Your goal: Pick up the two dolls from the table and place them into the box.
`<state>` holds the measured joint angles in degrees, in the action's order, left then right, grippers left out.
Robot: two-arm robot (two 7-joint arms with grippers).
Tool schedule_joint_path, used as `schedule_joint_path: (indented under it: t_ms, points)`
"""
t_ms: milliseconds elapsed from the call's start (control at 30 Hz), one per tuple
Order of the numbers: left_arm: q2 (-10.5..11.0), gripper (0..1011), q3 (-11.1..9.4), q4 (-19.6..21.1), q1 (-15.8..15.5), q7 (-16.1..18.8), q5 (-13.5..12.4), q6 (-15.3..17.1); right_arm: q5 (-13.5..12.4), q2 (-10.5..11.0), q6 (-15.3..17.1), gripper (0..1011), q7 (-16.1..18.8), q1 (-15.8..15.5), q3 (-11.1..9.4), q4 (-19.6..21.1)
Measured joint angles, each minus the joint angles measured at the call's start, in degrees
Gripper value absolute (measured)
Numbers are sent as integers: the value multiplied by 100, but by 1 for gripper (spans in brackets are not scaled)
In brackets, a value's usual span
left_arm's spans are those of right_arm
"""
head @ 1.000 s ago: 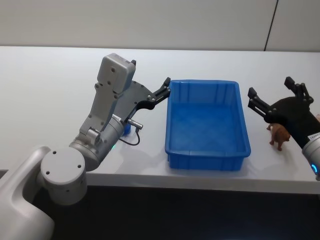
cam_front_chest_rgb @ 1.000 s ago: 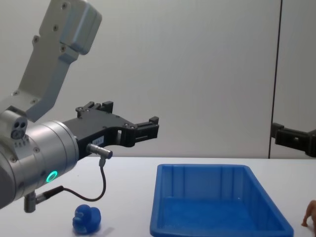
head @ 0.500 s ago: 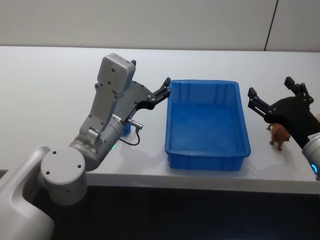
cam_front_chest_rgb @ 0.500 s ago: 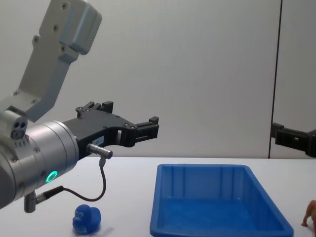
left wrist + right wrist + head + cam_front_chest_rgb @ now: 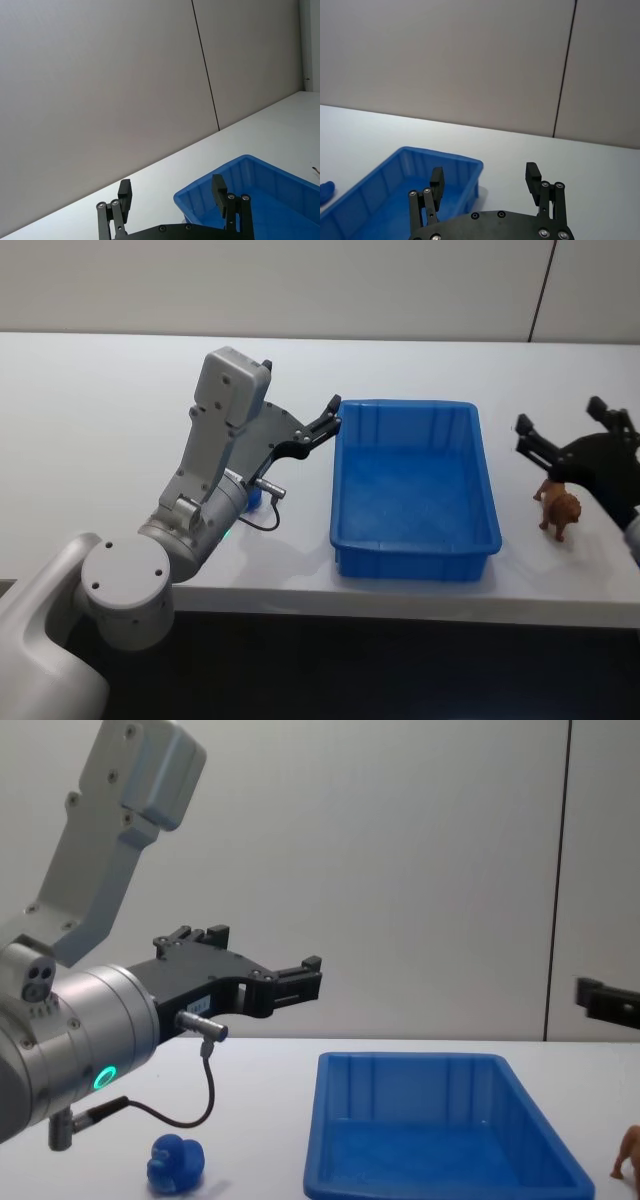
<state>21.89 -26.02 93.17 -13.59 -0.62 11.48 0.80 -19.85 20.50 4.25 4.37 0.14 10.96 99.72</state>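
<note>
The blue box (image 5: pixel 414 564) sits empty at mid-table, also visible in the chest view (image 5: pixel 322 1140). A brown four-legged doll (image 5: pixel 558 508) stands on the table right of it (image 5: pixel 630 1156). A round blue duck doll (image 5: pixel 175 1165) lies left of the box, mostly hidden under my left arm (image 5: pixel 254 497). My left gripper (image 5: pixel 330 412) hovers open and empty above the box's far left corner (image 5: pixel 171 192). My right gripper (image 5: pixel 560 418) hangs open and empty just beyond the brown doll, above the table (image 5: pixel 484 176).
White tabletop (image 5: pixel 100 400) extends far to the left and behind the box. The front edge (image 5: pixel 400 605) runs close to the box's near wall. A grey wall (image 5: pixel 420 870) stands behind the table.
My right gripper has shifted to the right, away from the box, uncovering the brown doll. The left arm, the box and both dolls have stayed put.
</note>
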Motion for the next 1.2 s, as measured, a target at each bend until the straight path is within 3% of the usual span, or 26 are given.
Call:
schedule_joint_path:
  t_ms: [267, 667, 1200]
  points:
    - [0, 1001, 0, 0, 0, 0, 0, 0, -227, 228, 269, 1001, -79, 40, -256, -212]
    - [0, 1001, 0, 0, 0, 0, 0, 0, -207, 496, 665, 1001, -245, 32, -516, -410]
    - [0, 1001, 0, 0, 0, 0, 0, 0, -11, 580, 1211, 1001, -270, -3, -570, -736]
